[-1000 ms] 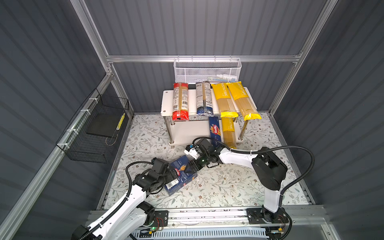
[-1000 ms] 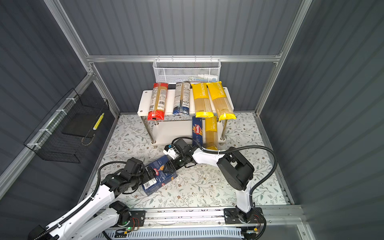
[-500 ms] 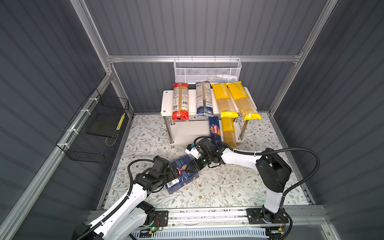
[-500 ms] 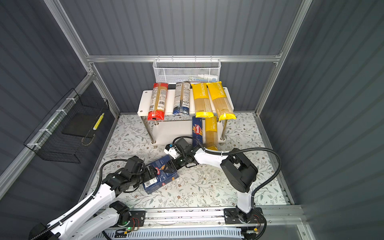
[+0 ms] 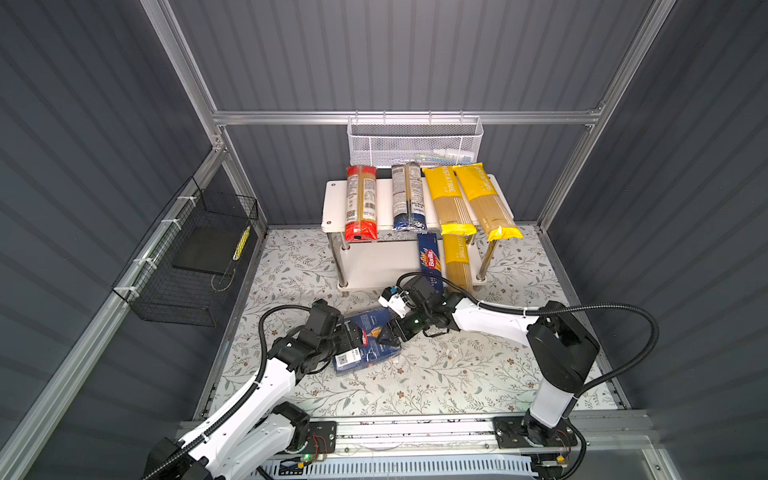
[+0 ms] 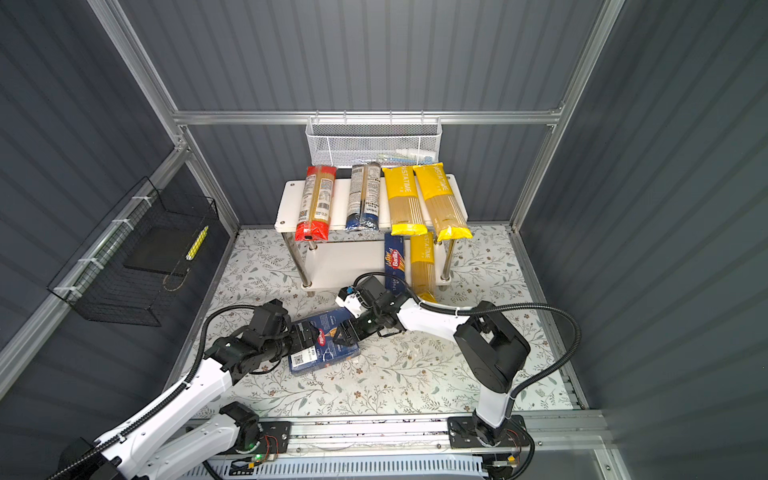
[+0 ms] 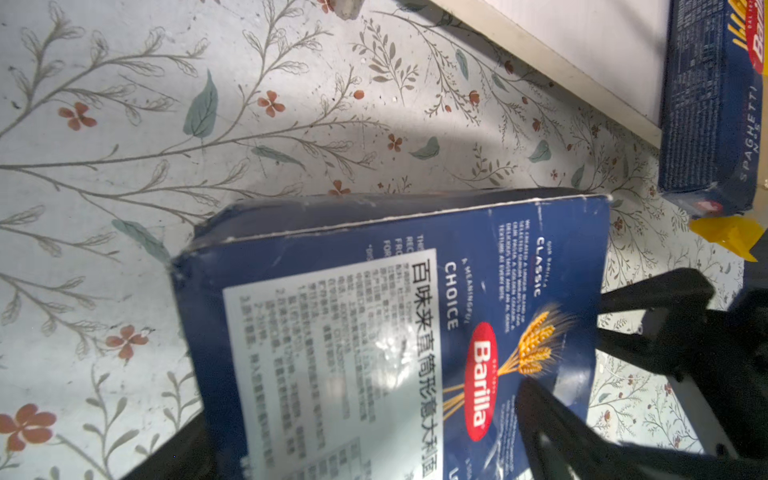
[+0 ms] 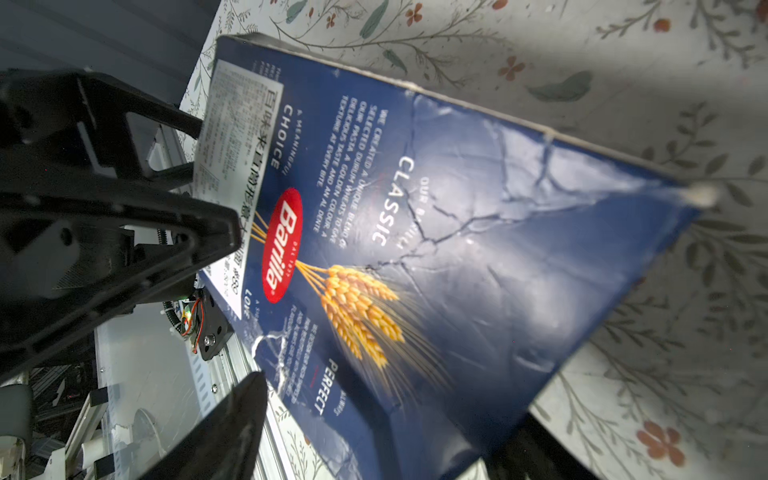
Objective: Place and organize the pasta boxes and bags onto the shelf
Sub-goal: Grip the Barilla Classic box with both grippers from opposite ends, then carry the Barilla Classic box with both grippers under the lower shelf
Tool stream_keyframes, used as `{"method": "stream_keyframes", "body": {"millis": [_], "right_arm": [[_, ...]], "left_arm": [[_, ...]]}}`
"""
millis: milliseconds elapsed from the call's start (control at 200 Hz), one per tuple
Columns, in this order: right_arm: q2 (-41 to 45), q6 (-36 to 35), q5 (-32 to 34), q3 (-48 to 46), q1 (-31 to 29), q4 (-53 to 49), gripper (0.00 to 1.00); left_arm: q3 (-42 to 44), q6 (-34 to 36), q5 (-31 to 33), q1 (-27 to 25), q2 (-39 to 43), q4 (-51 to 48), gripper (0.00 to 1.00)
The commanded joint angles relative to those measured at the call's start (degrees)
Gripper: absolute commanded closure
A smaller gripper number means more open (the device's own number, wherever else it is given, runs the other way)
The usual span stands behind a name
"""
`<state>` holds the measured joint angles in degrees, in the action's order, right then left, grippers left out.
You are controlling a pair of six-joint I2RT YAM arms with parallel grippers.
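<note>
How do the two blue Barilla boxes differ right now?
The wide Barilla box is off the shelf, in front of it; the narrow spaghetti box lies on its lower board. The wide box carries a white label sticker; the narrow one shows none. Both are dark blue.

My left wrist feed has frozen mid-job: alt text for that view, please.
The wide Barilla box, white sticker up, fills the view, clamped in the left gripper over the floral mat. The right gripper is at its far edge; beyond, the spaghetti box lies on the lower shelf board.
</note>
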<state>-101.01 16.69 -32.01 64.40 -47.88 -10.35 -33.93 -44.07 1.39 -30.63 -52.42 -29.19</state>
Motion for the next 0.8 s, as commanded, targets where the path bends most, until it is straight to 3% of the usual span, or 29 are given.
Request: {"method": "stream_keyframes", "body": {"millis": [0, 795], "right_arm": [[4.6, -0.3, -8.1, 1.6, -1.7, 10.2, 0.21], [8.0, 2.0, -2.3, -0.1, 1.8, 14.3, 0.21]], "left_arm": [[-4.0, 1.7, -9.5, -0.9, 0.2, 13.8, 0.01], [-15.9, 7.3, -13.5, -0.9, -14.3, 23.0, 0.01]]}}
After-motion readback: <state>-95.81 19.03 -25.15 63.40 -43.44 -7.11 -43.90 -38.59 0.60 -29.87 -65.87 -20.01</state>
